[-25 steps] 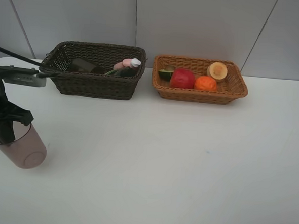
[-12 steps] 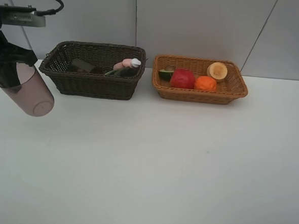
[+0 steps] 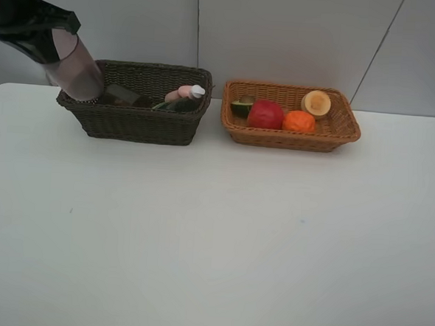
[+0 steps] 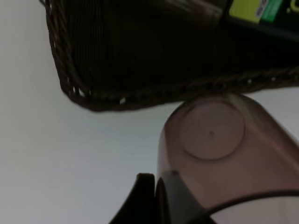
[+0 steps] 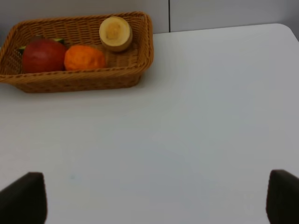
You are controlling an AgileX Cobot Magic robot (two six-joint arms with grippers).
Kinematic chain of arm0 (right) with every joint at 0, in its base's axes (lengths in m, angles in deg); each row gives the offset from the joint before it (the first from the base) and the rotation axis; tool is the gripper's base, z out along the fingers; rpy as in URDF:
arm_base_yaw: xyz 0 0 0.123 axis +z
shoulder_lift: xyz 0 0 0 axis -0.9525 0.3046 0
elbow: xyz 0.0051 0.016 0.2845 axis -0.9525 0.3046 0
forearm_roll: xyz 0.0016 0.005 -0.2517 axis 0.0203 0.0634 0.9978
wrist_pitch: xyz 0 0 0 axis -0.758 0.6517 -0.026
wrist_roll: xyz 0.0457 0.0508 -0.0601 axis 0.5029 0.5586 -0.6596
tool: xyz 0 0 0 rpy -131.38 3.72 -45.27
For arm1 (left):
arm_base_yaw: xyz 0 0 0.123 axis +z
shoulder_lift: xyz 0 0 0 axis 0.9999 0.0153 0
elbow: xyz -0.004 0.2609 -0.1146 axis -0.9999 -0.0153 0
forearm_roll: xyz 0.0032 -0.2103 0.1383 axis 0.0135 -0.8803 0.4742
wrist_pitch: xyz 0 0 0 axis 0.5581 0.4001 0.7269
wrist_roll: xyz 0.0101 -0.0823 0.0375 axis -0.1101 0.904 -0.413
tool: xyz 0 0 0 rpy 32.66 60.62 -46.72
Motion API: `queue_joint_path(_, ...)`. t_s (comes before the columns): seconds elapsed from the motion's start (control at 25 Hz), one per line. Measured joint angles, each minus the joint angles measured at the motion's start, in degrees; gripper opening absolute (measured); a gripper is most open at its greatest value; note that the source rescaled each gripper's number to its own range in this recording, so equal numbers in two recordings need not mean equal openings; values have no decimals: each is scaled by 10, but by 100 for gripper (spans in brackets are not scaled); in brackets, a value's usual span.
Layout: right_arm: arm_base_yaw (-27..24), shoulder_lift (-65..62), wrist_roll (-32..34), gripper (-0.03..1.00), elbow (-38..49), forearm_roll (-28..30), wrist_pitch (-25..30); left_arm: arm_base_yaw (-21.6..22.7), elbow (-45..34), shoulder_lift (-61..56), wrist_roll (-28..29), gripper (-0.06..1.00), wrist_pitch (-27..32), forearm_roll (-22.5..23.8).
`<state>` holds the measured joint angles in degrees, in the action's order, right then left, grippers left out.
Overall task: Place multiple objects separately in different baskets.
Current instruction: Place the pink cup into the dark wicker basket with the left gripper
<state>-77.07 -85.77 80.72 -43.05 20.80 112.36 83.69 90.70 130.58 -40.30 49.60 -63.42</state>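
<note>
My left gripper hangs high at the far left, shut on the rim of a translucent brownish cup. The cup tilts bottom-down over the left end of the dark brown basket. In the left wrist view the cup sits just outside the basket's rim, with one finger against its wall. Inside this basket lie a pink spray bottle, a dark bottle and a dark brownish object. The light basket holds an apple, an orange, a cut fruit and an avocado half. My right gripper is open and holds nothing.
The white table stretches in front of both baskets. The two baskets stand side by side at the back, close to the grey wall panels. My right gripper hovers above the table well in front of the light basket.
My left arm has lifted the cup from the table's left front, up and back to the dark basket's left end. The right gripper has not moved.
</note>
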Motion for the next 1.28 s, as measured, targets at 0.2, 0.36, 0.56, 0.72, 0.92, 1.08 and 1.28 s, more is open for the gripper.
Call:
queue_joint_path(0.2, 0, 0, 0, 98, 0, 0, 0, -2, 15, 40, -40, 0, -101, -3)
queue_joint_path(0.36, 0, 0, 0, 98, 0, 0, 0, -2, 15, 74, -60, 0, -175, -6)
queue_joint_path(0.56, 0, 0, 1, 98, 0, 0, 0, -2, 15, 114, -91, 0, -245, -6)
queue_joint_path(0.72, 0, 0, 1, 98, 0, 0, 0, -2, 15, 137, -101, 0, -298, -6)
queue_joint_path(0.92, 0, 0, 1, 98, 0, 0, 0, -2, 15, 156, -105, 0, -347, -6)
queue_joint_path(1.08, 0, 0, 1, 98, 0, 0, 0, -6, 15, 161, -106, 0, -368, -6)
queue_joint_path(1.28, 0, 0, 1, 98, 0, 0, 0, -9, 15, 161, -107, 0, -393, -6)
